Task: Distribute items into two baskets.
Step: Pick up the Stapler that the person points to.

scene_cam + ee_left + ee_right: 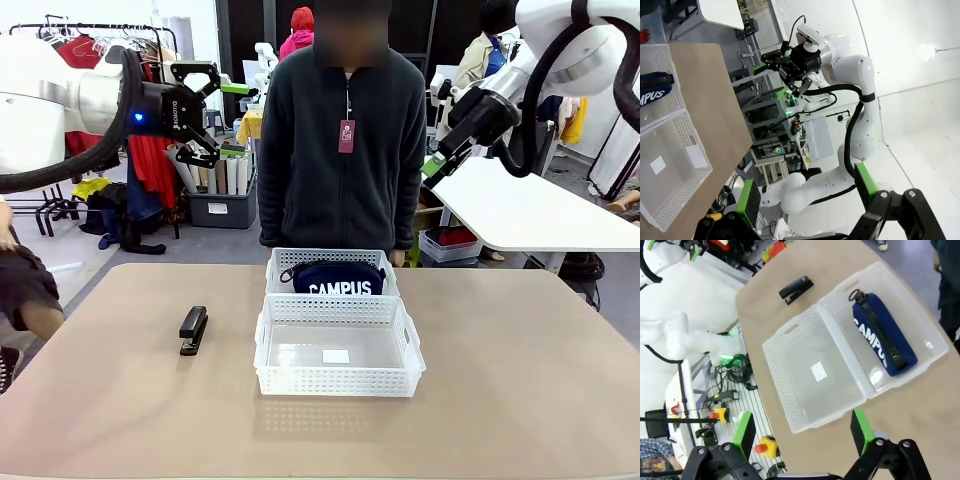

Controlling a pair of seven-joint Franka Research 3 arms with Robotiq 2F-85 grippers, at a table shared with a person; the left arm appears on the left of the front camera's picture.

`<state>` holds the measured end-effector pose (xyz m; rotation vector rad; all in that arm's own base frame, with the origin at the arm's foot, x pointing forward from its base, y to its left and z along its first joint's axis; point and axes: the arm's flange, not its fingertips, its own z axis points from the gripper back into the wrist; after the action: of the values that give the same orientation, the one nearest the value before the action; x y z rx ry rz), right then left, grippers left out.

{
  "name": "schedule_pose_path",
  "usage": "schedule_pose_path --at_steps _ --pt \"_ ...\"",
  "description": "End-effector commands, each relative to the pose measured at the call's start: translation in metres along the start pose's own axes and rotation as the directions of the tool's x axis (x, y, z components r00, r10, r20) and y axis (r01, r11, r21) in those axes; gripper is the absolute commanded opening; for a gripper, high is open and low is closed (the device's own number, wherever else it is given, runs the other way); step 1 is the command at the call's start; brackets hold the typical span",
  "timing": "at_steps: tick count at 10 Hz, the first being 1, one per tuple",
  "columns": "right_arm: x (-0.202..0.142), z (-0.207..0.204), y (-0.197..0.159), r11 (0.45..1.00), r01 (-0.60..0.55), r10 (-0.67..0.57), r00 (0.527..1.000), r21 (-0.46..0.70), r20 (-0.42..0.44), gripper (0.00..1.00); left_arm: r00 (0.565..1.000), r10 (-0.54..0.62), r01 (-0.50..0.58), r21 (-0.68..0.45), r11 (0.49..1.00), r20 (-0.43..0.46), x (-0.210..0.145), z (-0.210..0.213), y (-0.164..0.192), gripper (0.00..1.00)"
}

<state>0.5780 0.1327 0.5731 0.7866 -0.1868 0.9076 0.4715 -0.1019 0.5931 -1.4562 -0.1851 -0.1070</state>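
Note:
The navy CAMPUS pouch (337,278) (883,335) lies in the far basket (282,262) (925,325). In front of it stands the near basket (338,380) (795,385), holding just a small white label. A black stapler (193,329) (796,289) lies on the table left of the baskets. My left gripper (214,112) (805,197) hangs open high at the left, far above the table. Over the right side, well above the baskets, my right gripper (432,165) (802,432) is open too, with nothing between its fingers.
A person in a dark fleece (343,150) stands at the far edge behind the baskets. The tan table (520,400) has free room left and right of the baskets. A white table (530,210) stands off to the back right.

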Motion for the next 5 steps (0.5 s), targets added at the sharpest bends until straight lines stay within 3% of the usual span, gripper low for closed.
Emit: schedule_pose_path --at_steps 1,3,4,5 --pt "0.003 0.003 -0.002 0.998 0.054 -0.054 0.999 0.022 -0.007 1.00 1.000 -0.004 0.004 -0.001 1.000 0.004 0.000 0.000 -0.002 1.00" --pt "-0.003 0.000 -0.003 1.000 0.017 -0.017 1.000 0.007 -0.005 1.00 1.000 -0.004 0.004 -0.001 1.000 0.004 0.000 0.000 -0.002 1.00" --pt "-0.012 0.006 -0.011 0.955 0.189 -0.202 0.979 0.229 0.032 1.00 1.000 -0.004 0.004 -0.001 1.000 0.004 0.000 0.000 -0.002 1.00" --pt "-0.027 0.012 -0.007 0.904 0.247 -0.283 0.958 0.348 0.055 1.00 1.000 -0.004 0.004 -0.001 1.000 0.004 0.000 0.000 -0.002 1.00"
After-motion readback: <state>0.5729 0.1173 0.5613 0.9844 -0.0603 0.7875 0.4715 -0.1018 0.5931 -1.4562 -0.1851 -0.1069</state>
